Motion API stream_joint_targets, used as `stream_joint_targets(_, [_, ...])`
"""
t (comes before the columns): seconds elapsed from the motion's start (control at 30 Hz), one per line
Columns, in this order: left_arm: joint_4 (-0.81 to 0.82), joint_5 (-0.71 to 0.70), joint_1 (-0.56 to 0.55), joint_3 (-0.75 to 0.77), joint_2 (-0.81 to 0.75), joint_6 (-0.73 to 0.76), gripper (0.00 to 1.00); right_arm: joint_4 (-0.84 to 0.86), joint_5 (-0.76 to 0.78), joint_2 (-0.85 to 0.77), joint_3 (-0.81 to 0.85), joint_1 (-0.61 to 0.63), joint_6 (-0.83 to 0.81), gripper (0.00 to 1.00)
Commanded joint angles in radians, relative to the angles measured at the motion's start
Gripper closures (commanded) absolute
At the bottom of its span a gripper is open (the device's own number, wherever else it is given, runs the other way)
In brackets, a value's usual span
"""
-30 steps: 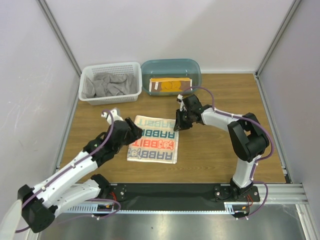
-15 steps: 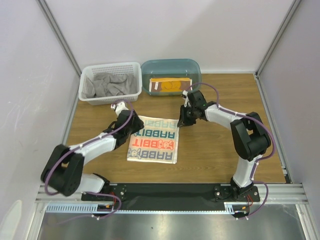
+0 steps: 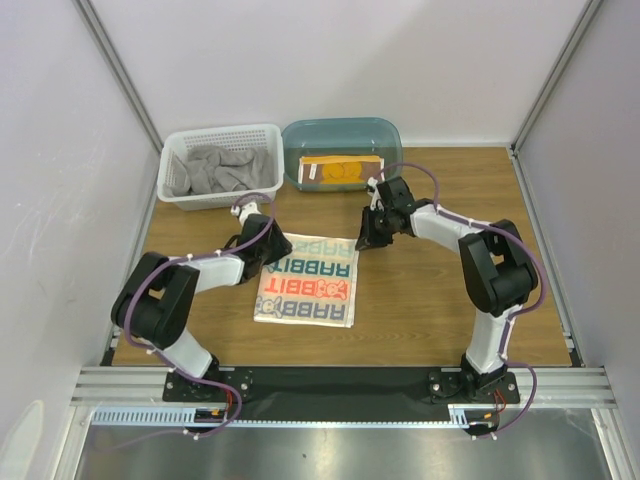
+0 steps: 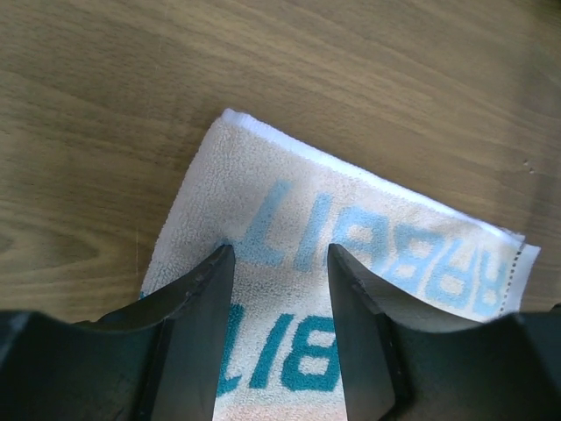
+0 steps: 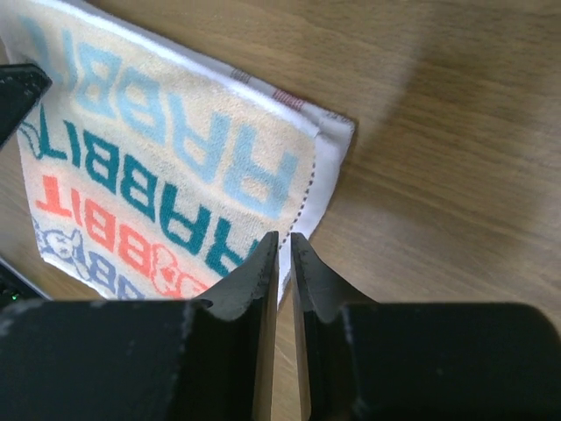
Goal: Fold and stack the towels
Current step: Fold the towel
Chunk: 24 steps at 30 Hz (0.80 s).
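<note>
On my screen the white towel [image 3: 305, 285] lay flat on the counter [image 3: 430, 300], between the two arms and close to square, so I could not pick out a long axis. Its rows of RABBIT lettering ran left to right and read upside down from the arms' side.

The left tool [image 4: 276, 250] sat over the towel's far left corner. Its jaws were released and apart, with blue letters showing in the gap. The towel spread away from it to the right and toward the bases.

The right tool [image 5: 285, 237] was at the far right corner, tips on the white hem. It was clenched to a thin slit, and whether it pinched cloth I could not tell.

The brown towel [image 3: 340, 170] lay folded in the teal tub [image 3: 340, 122], long axis left to right. The grey towel [image 3: 225, 168] was crumpled in the white basket [image 3: 220, 132].
</note>
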Motion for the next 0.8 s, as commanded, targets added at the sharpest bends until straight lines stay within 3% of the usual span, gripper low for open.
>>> stream_joint_targets(0.0, [0.037, 0.019, 0.008, 0.03, 0.029, 0.02, 0.48, -0.011, -0.019, 0.025, 0.061, -0.017, -0.022, 0.84])
stream_joint_targets(0.2, [-0.01, 0.056, 0.008, 0.077, 0.003, 0.11, 0.49, -0.054, -0.01, 0.063, 0.108, -0.023, -0.041, 0.8])
stream_joint_targets(0.4, [-0.155, 0.062, 0.006, 0.119, -0.163, 0.204, 0.43, -0.077, -0.015, 0.083, 0.158, -0.027, -0.032, 0.75])
stream_joint_targets(0.63, [-0.337, -0.005, 0.008, 0.064, -0.346, 0.195, 0.38, -0.055, -0.056, 0.116, 0.215, -0.028, -0.006, 0.73])
stream_joint_targets(0.77, [-0.418, 0.038, 0.008, -0.017, -0.433, 0.071, 0.37, -0.075, -0.053, 0.129, 0.269, 0.005, 0.008, 0.69])
